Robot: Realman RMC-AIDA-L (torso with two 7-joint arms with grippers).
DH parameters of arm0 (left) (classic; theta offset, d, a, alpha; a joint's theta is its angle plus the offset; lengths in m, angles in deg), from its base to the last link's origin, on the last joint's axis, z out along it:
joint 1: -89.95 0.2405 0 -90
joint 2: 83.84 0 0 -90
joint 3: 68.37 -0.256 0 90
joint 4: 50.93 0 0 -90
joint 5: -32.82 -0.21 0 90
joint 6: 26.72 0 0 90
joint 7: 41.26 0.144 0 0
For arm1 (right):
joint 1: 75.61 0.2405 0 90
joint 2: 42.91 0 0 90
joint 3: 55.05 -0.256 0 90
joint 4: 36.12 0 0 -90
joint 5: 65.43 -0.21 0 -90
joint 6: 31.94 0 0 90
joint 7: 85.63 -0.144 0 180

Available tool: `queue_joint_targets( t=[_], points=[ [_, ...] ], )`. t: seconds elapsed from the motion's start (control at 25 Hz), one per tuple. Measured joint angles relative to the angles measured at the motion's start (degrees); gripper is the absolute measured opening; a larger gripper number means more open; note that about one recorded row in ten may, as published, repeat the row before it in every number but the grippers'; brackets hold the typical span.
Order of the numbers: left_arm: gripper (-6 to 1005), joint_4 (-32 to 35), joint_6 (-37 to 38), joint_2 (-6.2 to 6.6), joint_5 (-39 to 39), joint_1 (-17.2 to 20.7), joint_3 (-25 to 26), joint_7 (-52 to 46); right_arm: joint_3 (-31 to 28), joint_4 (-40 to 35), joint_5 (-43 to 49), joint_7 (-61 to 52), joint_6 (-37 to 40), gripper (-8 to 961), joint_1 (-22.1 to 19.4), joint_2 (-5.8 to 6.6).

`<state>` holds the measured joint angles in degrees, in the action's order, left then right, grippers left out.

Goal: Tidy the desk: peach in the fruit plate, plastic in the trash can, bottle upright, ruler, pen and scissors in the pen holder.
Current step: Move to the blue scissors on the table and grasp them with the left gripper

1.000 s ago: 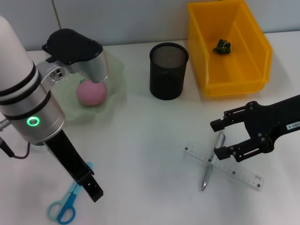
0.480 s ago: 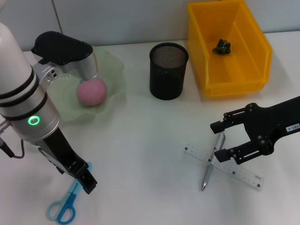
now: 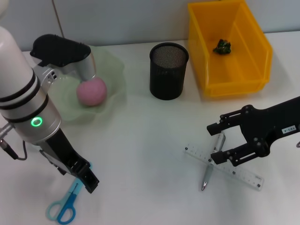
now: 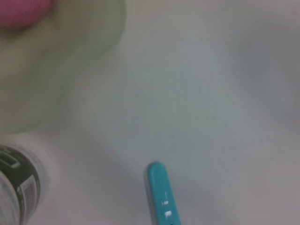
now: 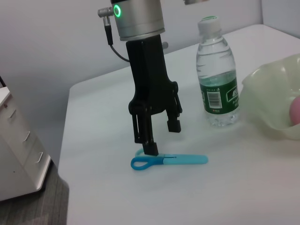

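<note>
The pink peach (image 3: 92, 91) lies in the pale green fruit plate (image 3: 115, 75). Green plastic (image 3: 222, 47) sits in the yellow trash can (image 3: 258, 51). The bottle (image 5: 216, 84) stands upright next to the plate (image 5: 274, 101). Blue scissors (image 3: 63, 204) lie flat near the front left, and my left gripper (image 5: 161, 138) hangs open just above their blade (image 4: 159, 192). A silver pen (image 3: 210, 166) lies across the clear ruler (image 3: 229, 168). My right gripper (image 3: 214, 143) is open above the pen's upper end, one finger on each side. The black mesh pen holder (image 3: 168, 70) stands at the back middle.
The left arm's large body (image 3: 28, 108) covers the table's left part and hides the bottle in the head view. The table's edge (image 5: 70, 154) runs in front of the scissors (image 5: 168, 161), with a grey cabinet (image 5: 18, 150) beyond it.
My left gripper has moved down a little over the scissors. The right gripper has shifted slightly left, closer over the pen and ruler.
</note>
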<state>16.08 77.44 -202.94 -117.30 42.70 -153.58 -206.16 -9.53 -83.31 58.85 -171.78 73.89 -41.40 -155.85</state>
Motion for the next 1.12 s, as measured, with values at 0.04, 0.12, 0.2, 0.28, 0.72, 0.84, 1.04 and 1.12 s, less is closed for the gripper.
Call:
queue_joint_targets(
  t=[0.04,0.12,0.2,0.28,0.72,0.84,1.04,1.12],
  points=[
    [863,-0.5,-0.2,0.0,0.0,-0.1,0.0,0.0,0.0,0.0,0.0,0.2,-0.2,762,0.0,-0.05],
    [863,-1.1,-0.5,0.0,-0.1,-0.2,-0.2,0.0,0.0,0.0,0.0,0.4,-0.4,762,0.1,-0.09],
    [863,-1.2,-0.7,0.0,-0.1,-0.2,-0.2,0.0,0.0,0.1,0.0,0.5,-0.6,762,0.3,-0.09],
    [863,-1.3,-0.7,0.0,-0.1,-0.3,-0.3,0.0,0.0,0.2,0.0,0.8,-0.8,762,0.3,-0.09],
    [864,-2.1,-2.7,0.0,-0.1,-0.7,-0.6,0.3,0.0,0.1,0.0,1.3,-1.8,761,0.4,-0.08],
    [864,-3.3,-3.6,0.0,-0.1,-0.8,-1.1,0.6,0.0,0.1,0.0,1.6,-1.8,761,0.4,-0.08],
    [864,-2.5,-4.2,0.01,-0.2,-0.5,-3.2,1.2,0.0,0.3,0.0,1.9,-1.9,761,0.4,-0.08],
    [864,-1.6,-4.2,0.01,-0.2,-0.3,-4.1,1.2,0.0,0.5,0.0,1.9,-2.2,761,0.5,-0.08]
  ],
)
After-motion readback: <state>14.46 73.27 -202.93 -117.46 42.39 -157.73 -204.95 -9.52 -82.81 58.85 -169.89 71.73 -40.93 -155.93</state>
